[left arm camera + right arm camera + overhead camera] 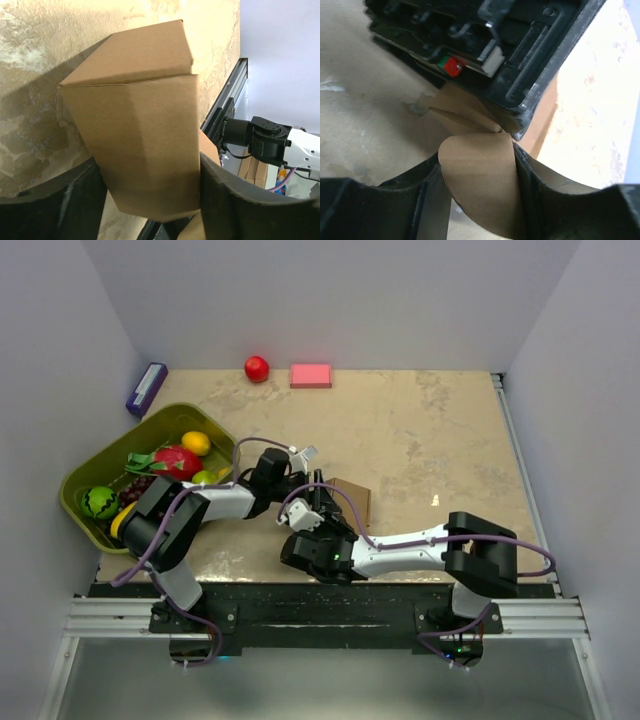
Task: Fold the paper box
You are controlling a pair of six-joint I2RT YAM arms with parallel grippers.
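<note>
Left arm & right arm had white link shells w/ black joint housings. Purple cables looped along both. The fingers were matte black, broad, curved. A small red/green part sat on the black housing.

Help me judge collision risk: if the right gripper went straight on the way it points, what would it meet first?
The right gripper pinches a rounded flap of the paper box; straight on, it would likely first meet the left arm's black housing just behind, though depth is unclear.
</note>
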